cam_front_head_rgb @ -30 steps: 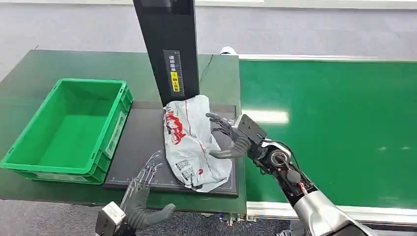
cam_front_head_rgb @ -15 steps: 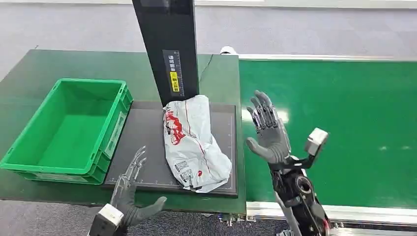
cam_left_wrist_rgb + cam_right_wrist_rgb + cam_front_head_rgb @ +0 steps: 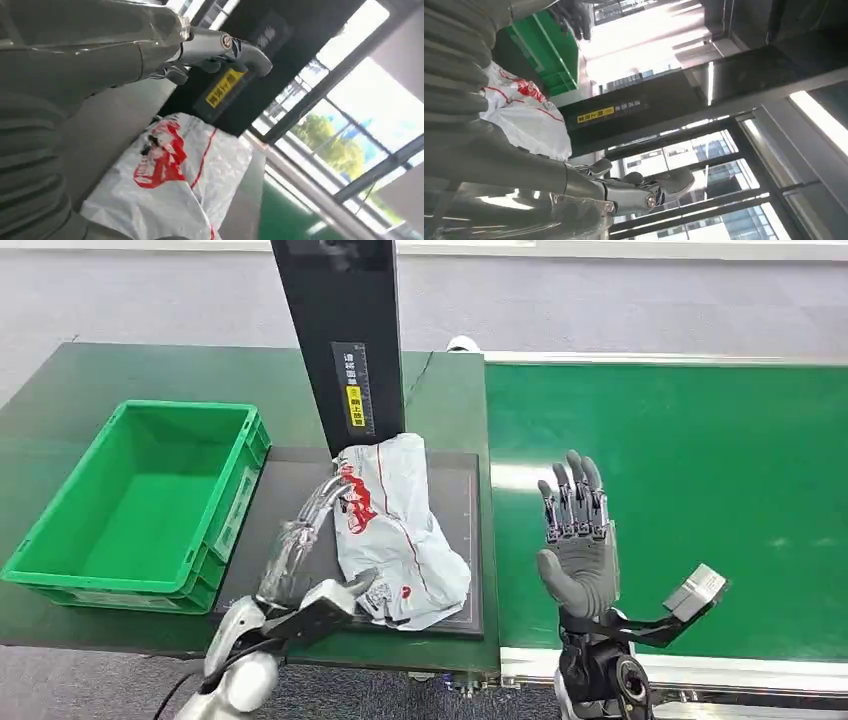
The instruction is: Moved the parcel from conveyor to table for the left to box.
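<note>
Our left hand (image 3: 300, 540) lies along the near-left side of the parcel (image 3: 395, 530), fingers stretched out against the bag and thumb by its near corner. We see no closed grip, so we take it as open, holding nothing. Our right hand (image 3: 575, 540) is raised over the conveyor (image 3: 700, 490), palm flat, fingers spread, empty, well apart from the parcel. The parcel, a white bag with red print, lies on the black mat (image 3: 290, 530) on the table (image 3: 60, 410), touching the foot of the black post (image 3: 340, 340). The green box (image 3: 60, 570) sits just left of the mat.

Risks, in our judgement: the bag is soft and slick, so a shallow grip may slip or only bunch the plastic. Pushing it could jam it against the post. A sagging bag might catch the box's near wall.
</note>
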`<state>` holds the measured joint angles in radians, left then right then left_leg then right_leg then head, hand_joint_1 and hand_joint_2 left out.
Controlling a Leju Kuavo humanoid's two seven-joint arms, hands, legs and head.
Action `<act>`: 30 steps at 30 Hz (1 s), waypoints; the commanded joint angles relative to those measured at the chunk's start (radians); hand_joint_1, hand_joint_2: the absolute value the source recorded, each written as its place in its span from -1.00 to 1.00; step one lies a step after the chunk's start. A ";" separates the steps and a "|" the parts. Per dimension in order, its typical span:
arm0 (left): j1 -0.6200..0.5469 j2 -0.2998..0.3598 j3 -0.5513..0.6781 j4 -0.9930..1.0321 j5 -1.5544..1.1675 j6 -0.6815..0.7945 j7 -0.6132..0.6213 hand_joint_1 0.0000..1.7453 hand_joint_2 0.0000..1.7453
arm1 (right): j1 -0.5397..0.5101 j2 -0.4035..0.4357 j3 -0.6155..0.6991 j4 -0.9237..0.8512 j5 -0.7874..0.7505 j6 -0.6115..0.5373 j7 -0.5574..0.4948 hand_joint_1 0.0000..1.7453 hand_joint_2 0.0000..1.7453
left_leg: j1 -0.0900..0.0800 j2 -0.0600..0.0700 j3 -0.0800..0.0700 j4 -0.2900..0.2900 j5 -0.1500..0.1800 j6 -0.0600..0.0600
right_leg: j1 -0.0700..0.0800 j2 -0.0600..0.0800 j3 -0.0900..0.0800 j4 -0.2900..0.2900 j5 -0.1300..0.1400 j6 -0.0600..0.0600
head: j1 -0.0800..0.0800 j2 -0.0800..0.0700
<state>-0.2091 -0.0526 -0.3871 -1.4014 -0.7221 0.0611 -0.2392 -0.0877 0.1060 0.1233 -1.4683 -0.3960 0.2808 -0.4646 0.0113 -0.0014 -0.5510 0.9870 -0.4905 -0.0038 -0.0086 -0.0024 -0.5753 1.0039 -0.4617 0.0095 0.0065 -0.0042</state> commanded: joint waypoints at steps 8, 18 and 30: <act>-0.408 -0.093 -0.194 0.786 -0.123 -0.033 0.061 -1.00 1.00 | -0.067 0.042 -0.079 0.061 -0.034 0.009 0.052 -1.00 1.00 | 0.000 -0.002 -0.001 -0.001 0.001 0.000 | 0.000 -0.002 0.001 -0.001 0.001 0.000 | 0.000 0.000; -0.421 -0.088 -0.269 0.946 -0.158 -0.068 0.046 -0.78 1.00 | -0.027 0.050 -0.094 0.014 -0.055 -0.002 0.065 -1.00 1.00 | 0.000 0.001 0.001 -0.002 0.000 0.000 | 0.000 0.001 0.002 -0.001 0.000 0.000 | 0.000 0.000; -0.381 -0.052 -0.213 0.839 -0.068 0.009 0.002 1.00 1.00 | -0.002 0.049 -0.099 -0.001 -0.047 0.001 0.078 -1.00 1.00 | 0.000 0.002 0.006 -0.001 0.000 0.000 | 0.000 0.002 0.007 -0.001 0.000 0.000 | 0.000 0.000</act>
<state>-0.6286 -0.1480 -0.6012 -0.5791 -0.8367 0.0209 -0.2125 -0.1041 0.1431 0.0546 -1.4687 -0.4482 0.2876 -0.3956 0.0113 -0.0008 -0.5453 0.9869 -0.4904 -0.0036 -0.0087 -0.0023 -0.5682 1.0040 -0.4617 0.0095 0.0065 -0.0042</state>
